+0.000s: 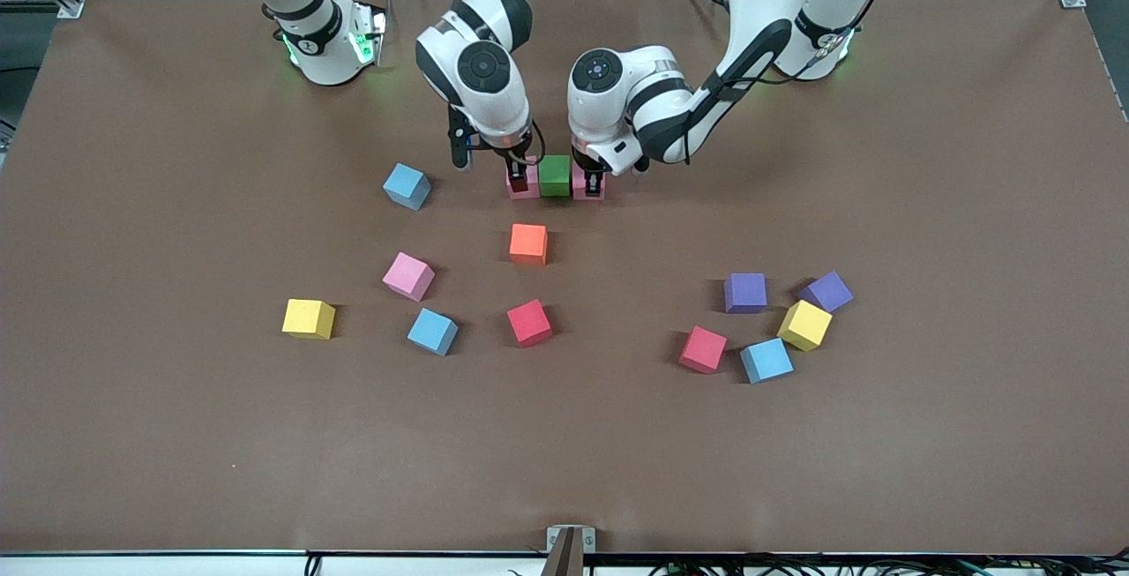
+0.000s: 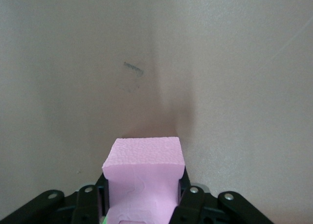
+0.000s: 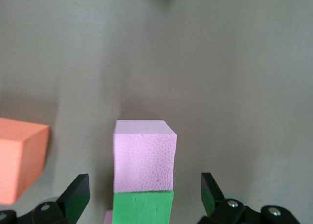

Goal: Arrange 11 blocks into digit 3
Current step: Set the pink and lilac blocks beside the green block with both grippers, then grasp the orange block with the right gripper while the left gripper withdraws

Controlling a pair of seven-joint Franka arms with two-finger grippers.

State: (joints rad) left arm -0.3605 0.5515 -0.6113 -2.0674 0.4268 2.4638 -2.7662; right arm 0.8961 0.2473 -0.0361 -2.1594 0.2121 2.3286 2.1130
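Three blocks stand touching in a row: a pink block [image 1: 522,185], a green block [image 1: 554,175] and a second pink block [image 1: 588,186]. My left gripper [image 1: 589,175] [image 2: 144,190] is shut on the second pink block [image 2: 144,158], at the left arm's end of the row, and its fingers squeeze the foam. My right gripper [image 1: 521,167] [image 3: 144,177] hangs open low over the pink block at the right arm's end. Its wrist view shows the green block [image 3: 143,208] touching a pink block [image 3: 145,155] between the spread fingers. An orange block [image 1: 528,243] [image 3: 19,160] lies loose nearer the front camera.
Loose blocks toward the right arm's end: light blue [image 1: 407,185], pink [image 1: 408,276], yellow [image 1: 309,318], light blue [image 1: 432,331], red [image 1: 529,323]. Toward the left arm's end is a cluster: purple [image 1: 745,292], purple [image 1: 826,291], yellow [image 1: 804,325], red [image 1: 703,348], light blue [image 1: 766,360].
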